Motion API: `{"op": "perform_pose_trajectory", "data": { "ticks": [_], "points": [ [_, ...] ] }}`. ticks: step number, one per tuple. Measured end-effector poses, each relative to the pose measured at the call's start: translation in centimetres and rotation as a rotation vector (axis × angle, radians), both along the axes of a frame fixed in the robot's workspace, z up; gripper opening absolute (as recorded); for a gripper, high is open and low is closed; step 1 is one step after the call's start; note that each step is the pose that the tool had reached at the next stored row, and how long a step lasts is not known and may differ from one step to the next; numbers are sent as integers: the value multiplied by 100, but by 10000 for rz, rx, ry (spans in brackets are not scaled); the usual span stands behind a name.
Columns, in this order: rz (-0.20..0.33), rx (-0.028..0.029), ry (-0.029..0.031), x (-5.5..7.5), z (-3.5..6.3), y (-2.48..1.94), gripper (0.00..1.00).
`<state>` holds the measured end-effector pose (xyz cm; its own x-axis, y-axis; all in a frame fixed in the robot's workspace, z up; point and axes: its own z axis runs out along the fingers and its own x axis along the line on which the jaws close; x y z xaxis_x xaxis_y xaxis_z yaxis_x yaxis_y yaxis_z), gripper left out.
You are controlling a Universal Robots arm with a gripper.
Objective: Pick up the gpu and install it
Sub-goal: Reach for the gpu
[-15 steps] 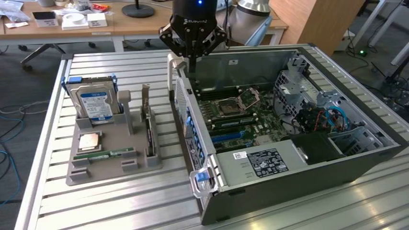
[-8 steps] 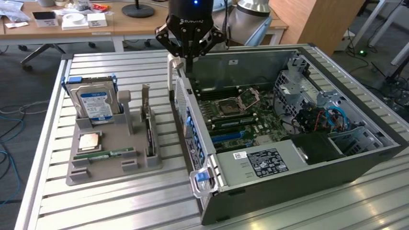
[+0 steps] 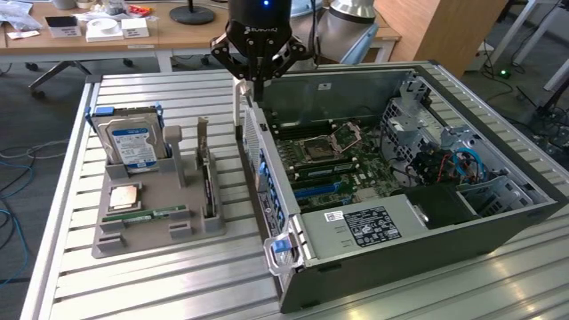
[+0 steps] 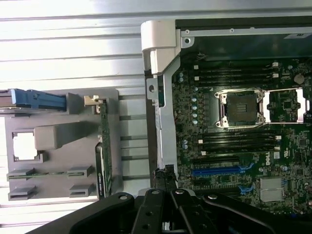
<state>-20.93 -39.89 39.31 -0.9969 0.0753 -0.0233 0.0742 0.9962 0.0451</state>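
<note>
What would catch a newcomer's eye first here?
The open computer case, motherboard bare, sits on the exterior view's right, with a black gripper hanging shut over its wall. On the exterior view's left, a grey holder keeps a blue-framed hard drive and the gpu upright.

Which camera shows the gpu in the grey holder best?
The exterior view: the gpu stands upright in the grey holder, its pale bracket and dark side showing. The wrist view looks down on its top edge, so it appears as a thin strip.
</note>
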Motion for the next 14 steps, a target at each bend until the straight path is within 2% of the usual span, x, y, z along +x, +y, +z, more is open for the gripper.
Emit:
{"op": "perform_pose_trajectory", "data": {
  "ticks": [14],
  "points": [
    [0,-1,0,-140,0,0,11]
  ]
}}
